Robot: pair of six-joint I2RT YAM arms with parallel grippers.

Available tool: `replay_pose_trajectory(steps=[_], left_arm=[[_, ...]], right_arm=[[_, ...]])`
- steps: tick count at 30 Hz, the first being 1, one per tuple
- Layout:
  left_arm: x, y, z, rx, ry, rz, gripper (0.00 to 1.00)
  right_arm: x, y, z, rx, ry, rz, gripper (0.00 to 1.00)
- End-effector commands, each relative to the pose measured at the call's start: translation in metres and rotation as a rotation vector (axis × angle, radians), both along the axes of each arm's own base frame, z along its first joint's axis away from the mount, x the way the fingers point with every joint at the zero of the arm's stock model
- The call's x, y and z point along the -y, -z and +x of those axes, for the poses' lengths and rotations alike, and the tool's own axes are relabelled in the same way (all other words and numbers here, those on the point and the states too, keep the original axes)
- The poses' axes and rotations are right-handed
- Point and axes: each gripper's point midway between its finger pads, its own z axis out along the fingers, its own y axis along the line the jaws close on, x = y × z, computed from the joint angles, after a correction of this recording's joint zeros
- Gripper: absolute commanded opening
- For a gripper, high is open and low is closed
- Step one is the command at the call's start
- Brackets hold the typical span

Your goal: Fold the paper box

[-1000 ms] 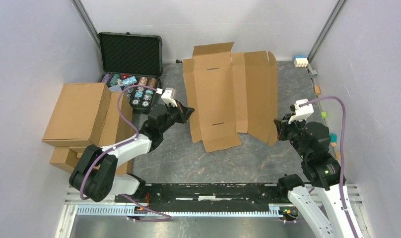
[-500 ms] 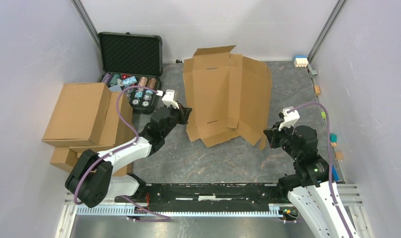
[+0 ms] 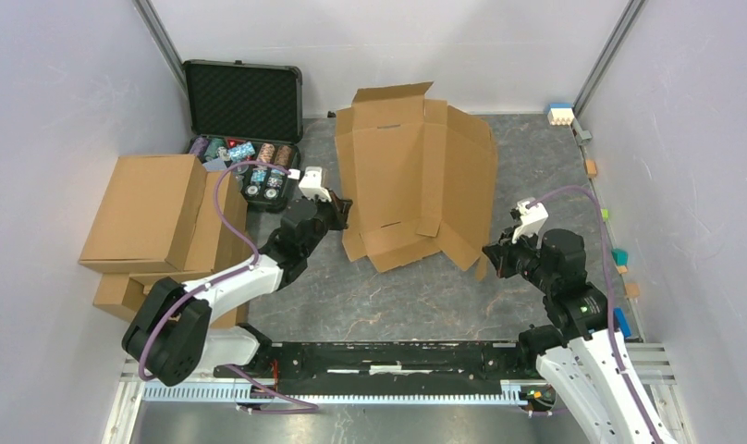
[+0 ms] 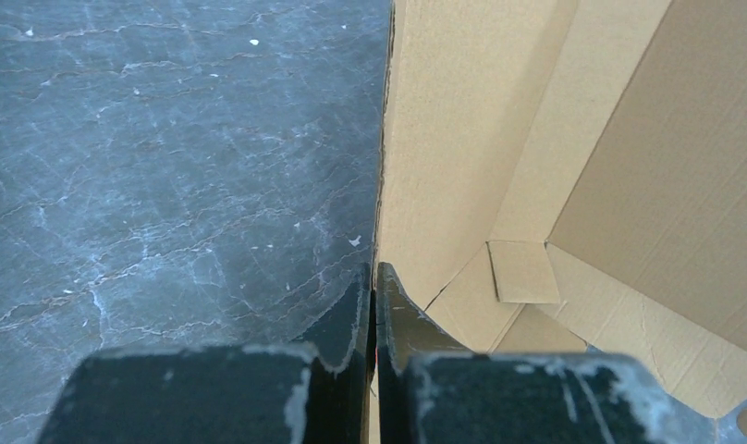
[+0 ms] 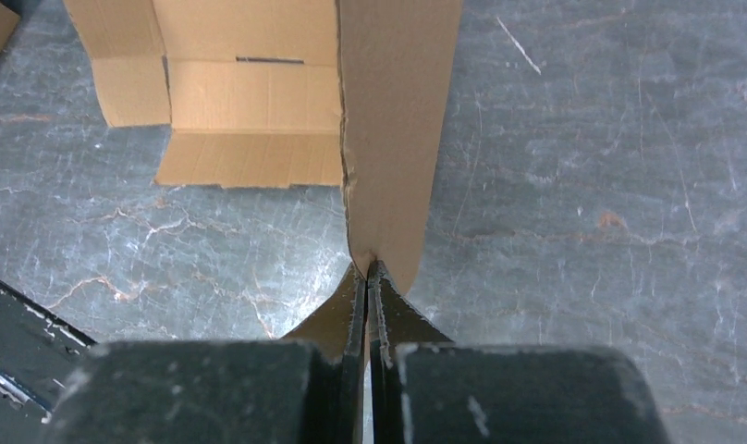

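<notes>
Here, the left tool (image 4: 373, 277) has its jaws pressed together on the left edge of the paper box (image 3: 407, 176), and in the left wrist view the cardboard wall rises straight up out of that pinch. The right tool (image 5: 367, 273) is likewise pressed shut, nipping the rounded near corner of the sheet's right-hand flap, which stands on edge above it. Between the two tools the sheet sits opened out on the grey marbled counter (image 3: 425, 305). Its middle panel faces up, its left wall is lifted, and its right panels tilt up and inward. A short flap at the near end lies flat on the counter. To the left of the left arm, well apart from the sheet, is a pile of brown cartons (image 3: 153, 217). Beyond them stands an open black case (image 3: 243, 102) with rows of round chips (image 3: 263, 176) in its lower half.
</notes>
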Motion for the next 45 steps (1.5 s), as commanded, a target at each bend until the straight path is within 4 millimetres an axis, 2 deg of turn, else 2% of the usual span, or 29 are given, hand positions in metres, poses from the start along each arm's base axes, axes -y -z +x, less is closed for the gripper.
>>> replay_pose_trajectory(steps=[1,3,4,7,10,15,20,24,28,32,42,45], left_arm=[[-0.006,-0.005,0.011,0.023,-0.066,0.007,0.02],[-0.006,-0.004,0.012,0.028,-0.062,0.016,0.02],[-0.005,-0.005,0.011,0.036,-0.052,0.018,0.02],[0.000,-0.007,0.009,0.075,-0.012,0.026,0.02],[0.007,-0.010,0.006,0.107,0.045,0.040,0.02],[0.015,-0.013,0.002,0.142,0.105,0.056,0.02],[0.020,-0.015,-0.002,0.161,0.135,0.072,0.02],[0.024,-0.017,-0.004,0.183,0.150,0.084,0.02],[0.030,-0.018,-0.008,0.211,0.175,0.105,0.02],[0.036,-0.019,-0.011,0.233,0.202,0.121,0.02],[0.048,-0.022,-0.021,0.277,0.245,0.166,0.02],[0.050,-0.023,-0.023,0.284,0.255,0.167,0.02]], right_arm=[[0.014,0.028,-0.017,-0.171,0.060,-0.065,0.06],[0.029,0.032,-0.014,-0.194,0.150,-0.097,0.25],[0.033,0.036,-0.014,-0.211,0.184,-0.105,0.30],[0.032,0.046,-0.013,-0.252,0.202,-0.088,0.62],[0.026,0.046,-0.009,-0.234,0.193,-0.053,0.73],[0.014,0.034,-0.003,-0.166,0.141,0.003,0.89],[-0.011,0.038,0.001,-0.160,0.058,0.124,0.90],[-0.035,0.057,0.004,-0.223,0.031,0.292,0.91],[-0.047,0.076,0.010,-0.289,0.079,0.435,0.93],[-0.058,0.085,0.016,-0.321,0.114,0.537,0.94],[-0.094,0.083,0.035,-0.381,0.132,0.634,0.94],[-0.106,0.086,0.037,-0.406,0.134,0.651,0.89]])
